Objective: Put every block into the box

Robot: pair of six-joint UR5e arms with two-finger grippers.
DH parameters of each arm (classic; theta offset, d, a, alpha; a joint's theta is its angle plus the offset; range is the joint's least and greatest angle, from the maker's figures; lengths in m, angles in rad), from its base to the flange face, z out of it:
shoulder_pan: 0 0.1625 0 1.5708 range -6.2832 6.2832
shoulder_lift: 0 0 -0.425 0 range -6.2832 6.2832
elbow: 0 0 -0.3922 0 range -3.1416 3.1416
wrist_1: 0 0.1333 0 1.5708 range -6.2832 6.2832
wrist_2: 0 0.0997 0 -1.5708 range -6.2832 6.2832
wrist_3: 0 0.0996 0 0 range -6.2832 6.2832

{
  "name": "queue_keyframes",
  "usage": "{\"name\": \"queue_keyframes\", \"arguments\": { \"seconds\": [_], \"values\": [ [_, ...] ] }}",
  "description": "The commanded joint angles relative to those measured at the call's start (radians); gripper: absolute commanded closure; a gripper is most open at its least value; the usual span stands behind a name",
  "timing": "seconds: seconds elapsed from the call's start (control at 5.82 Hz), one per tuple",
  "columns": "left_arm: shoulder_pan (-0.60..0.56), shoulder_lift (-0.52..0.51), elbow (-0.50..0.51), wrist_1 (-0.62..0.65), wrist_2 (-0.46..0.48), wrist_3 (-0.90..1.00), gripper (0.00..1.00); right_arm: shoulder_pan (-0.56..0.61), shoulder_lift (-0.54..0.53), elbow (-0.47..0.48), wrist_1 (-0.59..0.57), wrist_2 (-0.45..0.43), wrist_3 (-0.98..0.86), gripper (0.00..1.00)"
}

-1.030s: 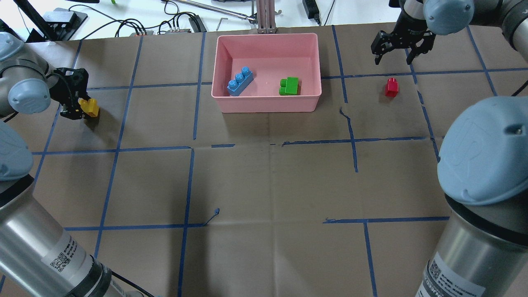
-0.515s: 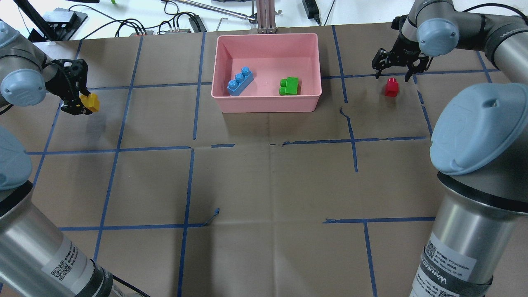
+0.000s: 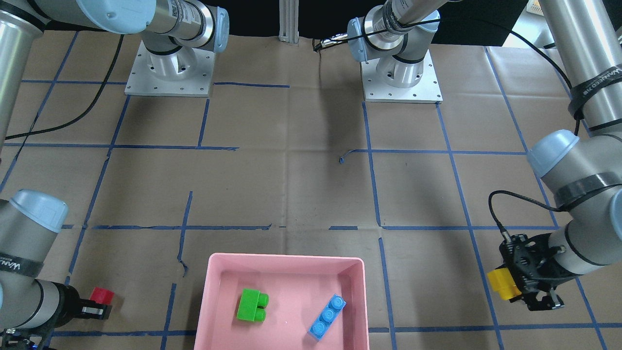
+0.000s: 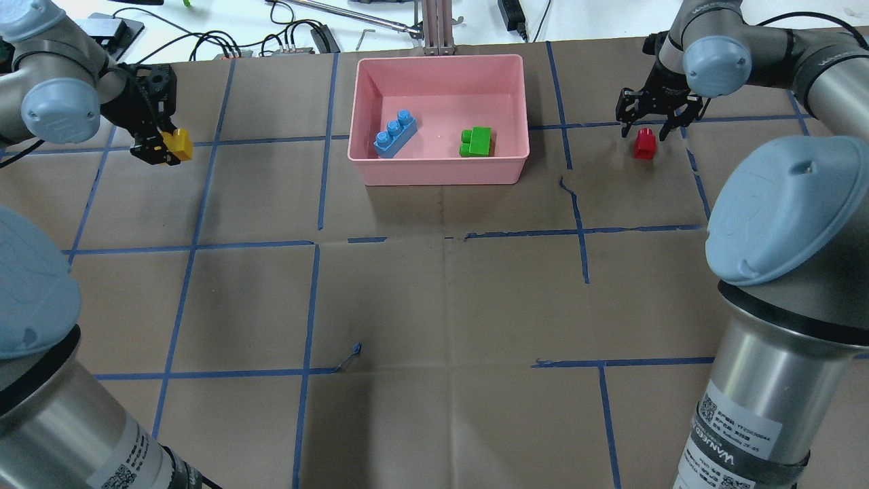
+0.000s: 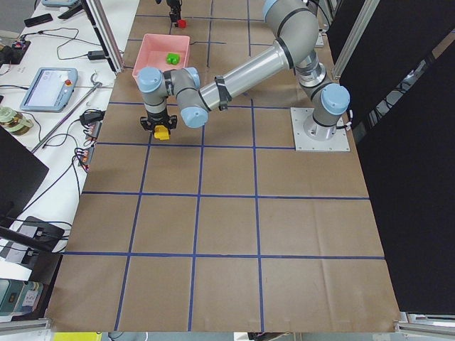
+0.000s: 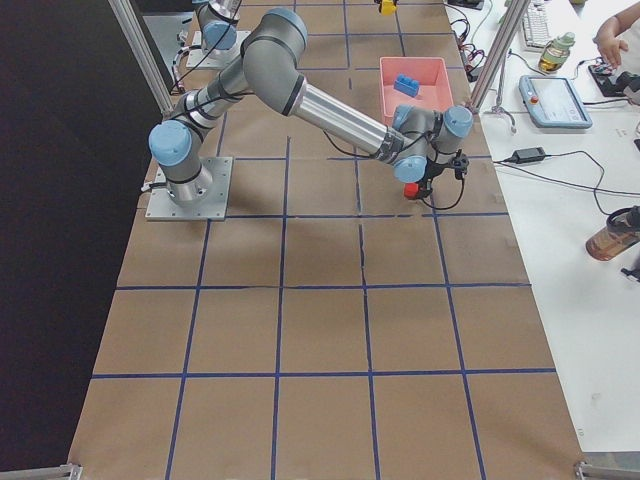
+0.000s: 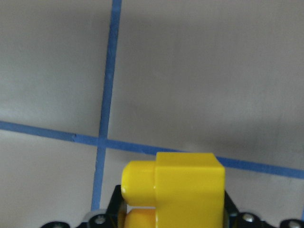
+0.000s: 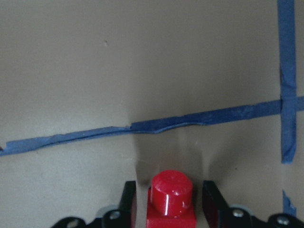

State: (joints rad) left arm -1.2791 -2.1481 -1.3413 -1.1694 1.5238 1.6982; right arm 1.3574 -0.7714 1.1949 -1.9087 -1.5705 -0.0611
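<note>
On the counter's [image 4: 441,305] left side in the overhead view, the left claw [image 4: 168,145] was clenched on the yellow block [image 4: 180,143]. It held the block above the brown surface, near a crossing of blue tape lines [image 4: 204,142] and well apart from the box [image 4: 438,175]. From the left wrist camera, one of the block's studs stuck out sideways.

Inside the pink box lay the blue block [image 4: 395,134], set at a slant near one end, and the green block [image 4: 477,142] near the other, the two apart from each other.

Off the box's other end, the red block [image 4: 645,144] lay on its side on the counter, stud pointing sideways. The right claw [image 4: 646,129] was released and lowered around it. Its fingers [image 8: 130,199] stood on either side of the block with a small gap showing on each side in the right wrist view.
</note>
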Motion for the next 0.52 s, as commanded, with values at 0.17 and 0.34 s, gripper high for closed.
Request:
{"name": "queue_keyframes", "arguments": {
  "seconds": [0.17,0.34],
  "values": [
    [-0.242,-0.022,0.137,-0.108,0.03,-0.257,1.0,0.0,-0.037,-0.035,0.011,-0.01,-0.016,0.84],
    [-0.314,-0.039,0.14,-0.102,0.023,-0.306,1.0,0.0,-0.073,-0.097,0.09,-0.005,-0.016,0.85]
  ]
}}
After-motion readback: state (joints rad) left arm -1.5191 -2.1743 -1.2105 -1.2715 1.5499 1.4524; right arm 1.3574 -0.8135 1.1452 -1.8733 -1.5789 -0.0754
